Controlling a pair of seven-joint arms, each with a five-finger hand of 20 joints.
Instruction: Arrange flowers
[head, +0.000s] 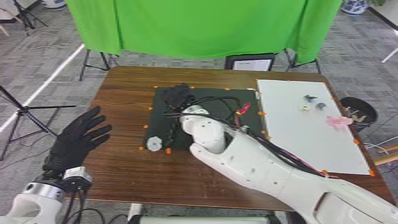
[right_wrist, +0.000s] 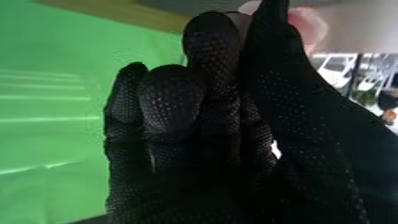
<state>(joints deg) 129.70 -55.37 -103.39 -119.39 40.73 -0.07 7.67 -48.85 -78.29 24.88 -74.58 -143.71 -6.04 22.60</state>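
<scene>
fingers of the right hand (head: 180, 95) pinch a pink thing (right_wrist: 307, 25) over the dark mat (head: 160, 117); shallow grip could slip.

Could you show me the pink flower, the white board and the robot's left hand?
Pink flower (head: 338, 121): head view, on its petals.
White board (head: 311, 145): head view, on its bare surface.
Left hand (head: 71, 146): head view, on the middle of its black glove.

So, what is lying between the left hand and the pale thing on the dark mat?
In the head view: bare brown table, then orange tape at the mat's edge.
</scene>
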